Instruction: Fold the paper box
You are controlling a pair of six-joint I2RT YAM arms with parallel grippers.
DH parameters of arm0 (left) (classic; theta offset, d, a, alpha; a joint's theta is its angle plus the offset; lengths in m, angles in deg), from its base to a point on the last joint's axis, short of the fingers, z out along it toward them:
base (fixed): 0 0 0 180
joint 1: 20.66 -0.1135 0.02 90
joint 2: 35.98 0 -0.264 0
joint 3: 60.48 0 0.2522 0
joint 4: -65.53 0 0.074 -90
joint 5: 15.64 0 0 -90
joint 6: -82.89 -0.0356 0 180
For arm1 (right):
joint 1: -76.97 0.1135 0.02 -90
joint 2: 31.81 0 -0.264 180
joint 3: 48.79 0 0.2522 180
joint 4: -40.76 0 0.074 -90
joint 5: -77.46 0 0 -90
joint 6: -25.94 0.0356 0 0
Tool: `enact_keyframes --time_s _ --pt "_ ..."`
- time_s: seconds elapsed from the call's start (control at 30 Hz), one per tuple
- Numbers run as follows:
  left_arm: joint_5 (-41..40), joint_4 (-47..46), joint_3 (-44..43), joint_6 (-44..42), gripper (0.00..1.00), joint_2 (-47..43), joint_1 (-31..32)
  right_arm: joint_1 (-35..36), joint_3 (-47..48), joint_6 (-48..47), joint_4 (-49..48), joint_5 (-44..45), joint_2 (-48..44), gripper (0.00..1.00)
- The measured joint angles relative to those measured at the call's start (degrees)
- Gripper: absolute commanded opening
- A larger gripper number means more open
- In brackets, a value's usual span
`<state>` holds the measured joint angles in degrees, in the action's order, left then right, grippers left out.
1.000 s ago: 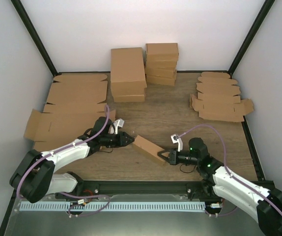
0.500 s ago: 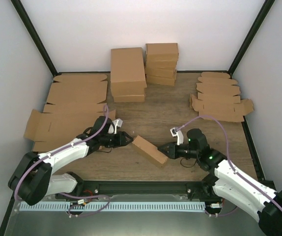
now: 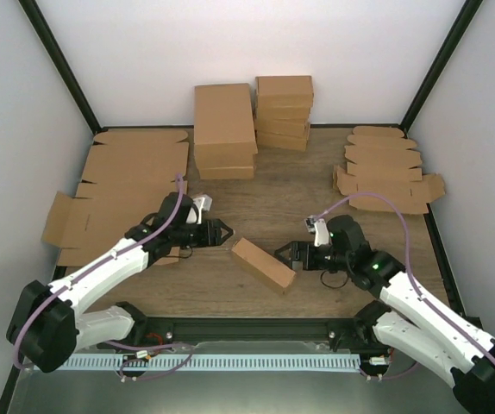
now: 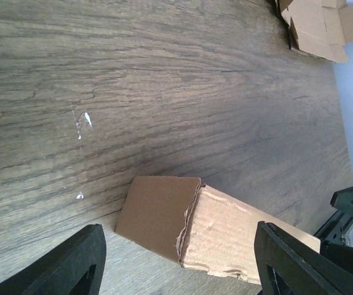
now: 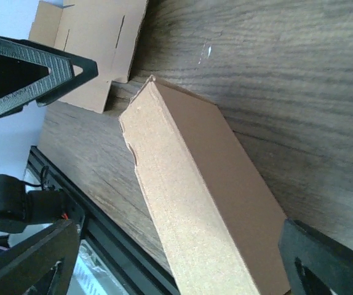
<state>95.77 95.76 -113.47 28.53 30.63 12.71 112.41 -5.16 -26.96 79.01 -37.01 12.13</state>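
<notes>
Top external: closed paper box (image 3: pixel 263 264), unheld

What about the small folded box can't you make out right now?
Top view: paper box end flaps, too small to judge.
Left wrist: its far end, partly hidden behind the right finger.
Right wrist: one end, cut off by bottom edge.
Every view: its underside, against the table.

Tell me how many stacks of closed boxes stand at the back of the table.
2. The wider stack stands left of centre; the narrower stack is just right of it. Anything behind them would be hidden.
</notes>
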Motion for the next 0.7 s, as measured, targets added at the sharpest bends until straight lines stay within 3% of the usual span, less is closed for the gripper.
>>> enact_keyframes --time_s 0.13,0.23,0.43,0.7 --pt "-1.51 2.58 -1.95 -1.62 0.81 0.00 0.00 0.00 2.38 1.88 3.98 3.06 -0.48 1.00" --pt "-2.60 4.11 -3.50 -3.08 0.99 0.00 0.00 -0.02 3.98 4.35 7.32 5.86 -0.44 1.00" --pt "-4.57 5.92 -6.03 -2.64 1.00 0.70 -0.04 -0.02 6.36 13.46 13.86 9.79 2.16 1.00" --pt "-2.40 7.32 -9.42 0.85 1.00 9.49 -0.11 -0.02 7.17 25.11 20.11 10.23 7.30 1.00"
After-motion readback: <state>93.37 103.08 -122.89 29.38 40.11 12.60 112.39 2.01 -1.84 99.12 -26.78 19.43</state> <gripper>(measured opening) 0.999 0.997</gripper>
